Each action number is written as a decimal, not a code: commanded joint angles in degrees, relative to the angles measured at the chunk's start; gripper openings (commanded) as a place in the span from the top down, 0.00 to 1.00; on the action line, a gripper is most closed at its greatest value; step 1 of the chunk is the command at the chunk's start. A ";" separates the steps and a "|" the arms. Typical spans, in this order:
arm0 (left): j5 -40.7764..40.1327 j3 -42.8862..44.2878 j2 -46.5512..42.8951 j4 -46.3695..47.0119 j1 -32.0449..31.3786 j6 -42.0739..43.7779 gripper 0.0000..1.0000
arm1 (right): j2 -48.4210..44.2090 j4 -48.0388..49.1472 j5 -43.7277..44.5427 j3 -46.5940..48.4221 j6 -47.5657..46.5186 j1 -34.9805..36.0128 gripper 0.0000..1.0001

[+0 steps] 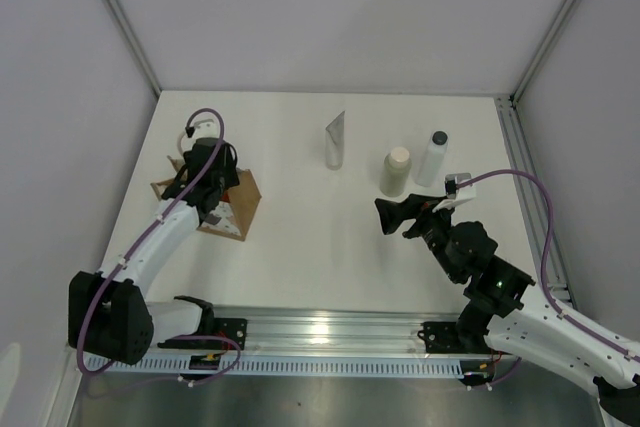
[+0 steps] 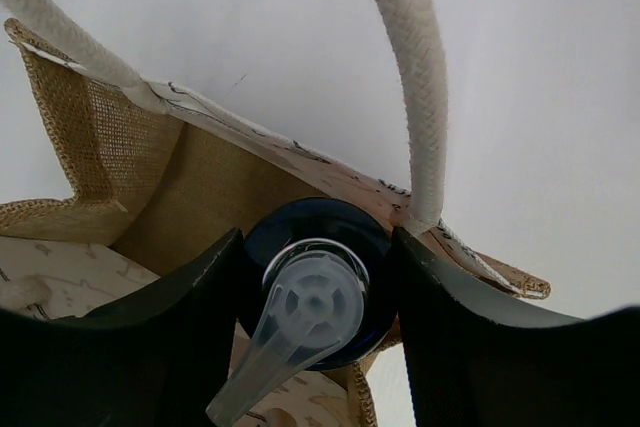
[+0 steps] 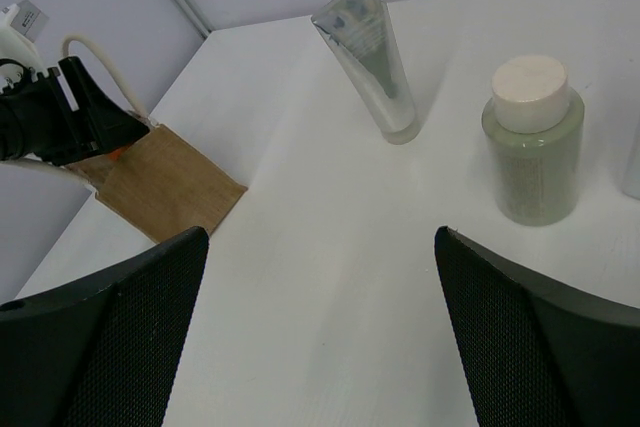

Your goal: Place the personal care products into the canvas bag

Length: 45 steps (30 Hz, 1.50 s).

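Top external: the left gripper [image 1: 205, 182] hangs over the canvas bag [image 1: 238, 209], far left. Left wrist: its part-open jaws clamp the blue-capped bottle [image 2: 300, 237] at the lid; it looks rigid, likely light and slick. Right wrist: the right gripper [image 3: 318, 247] gapes empty before the cream bottle [image 3: 530, 142]; best taken at the waist.

Table [image 1: 300, 247]: canvas bag [image 1: 228, 207] at left, pump-top bottle [image 2: 315, 292] at its mouth (how deep, unclear). Squeeze tube [image 1: 335, 142] mid-rear; wide bottle [image 1: 396, 171] to its right; slim bottle [image 1: 432, 158] just beside, rightmost.

Tube [image 1: 335, 140], cream bottle [image 1: 396, 171], dark-capped bottle [image 1: 432, 158] upright; blue-capped bottle [image 2: 305, 225] in bag [image 1: 238, 209] mouth.
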 commanded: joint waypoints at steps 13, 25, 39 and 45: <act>1.91 1.20 -0.83 7.76 0.62 -0.39 0.49 | -0.47 0.19 0.40 2.59 0.42 -0.21 0.01; 2.08 2.42 -1.71 5.39 0.53 -0.74 0.23 | -0.47 0.19 0.57 2.51 0.42 -0.30 0.01; 11.12 13.41 -9.61 -1.82 0.53 -2.06 0.06 | 0.23 0.54 0.84 2.42 -0.28 -0.47 0.01; 27.45 14.47 -15.94 2.21 0.36 -5.48 0.01 | 0.59 0.36 0.40 2.68 -0.72 -0.48 0.01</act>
